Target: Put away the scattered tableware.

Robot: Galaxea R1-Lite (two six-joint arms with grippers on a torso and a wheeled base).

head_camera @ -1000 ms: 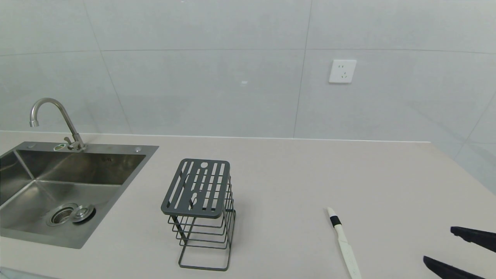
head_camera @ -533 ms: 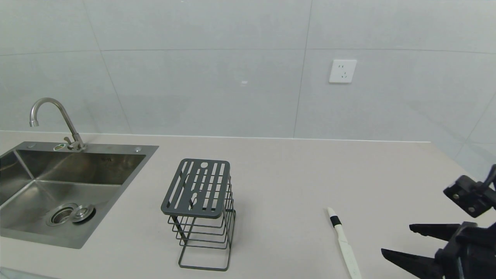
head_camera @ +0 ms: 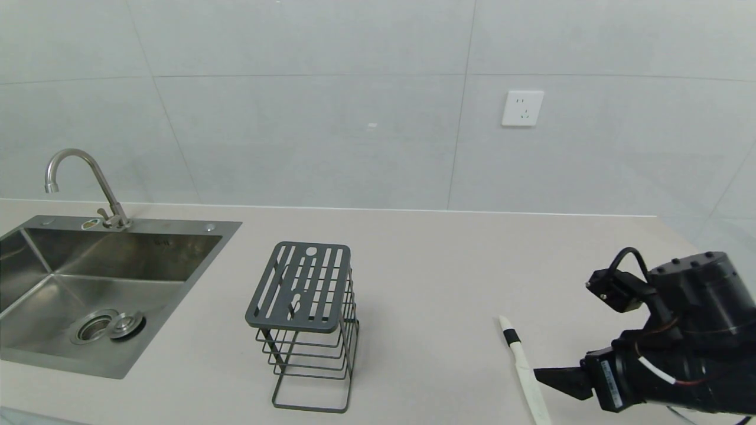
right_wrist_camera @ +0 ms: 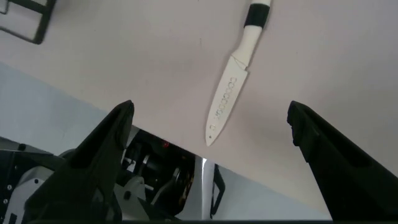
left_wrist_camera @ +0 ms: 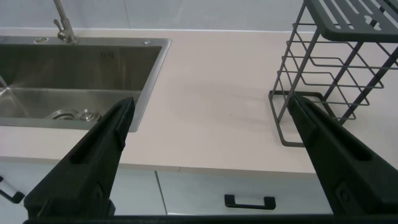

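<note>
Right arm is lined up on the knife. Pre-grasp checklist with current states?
1. Right gripper open: ok.
2. Knife lying flat on the counter, nothing touching it: ok.
3. Fingers either side of the knife: ok in the right wrist view.
4. Fingers level with the handle: not ok, they flank the blade.
5. Margin at the counter's front edge: not ok, the blade tip lies close to it.
6. Rack upright, top slots empty: ok.

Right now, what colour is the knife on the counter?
The knife is white, with a black band on its handle; the right wrist view shows it best.
</note>
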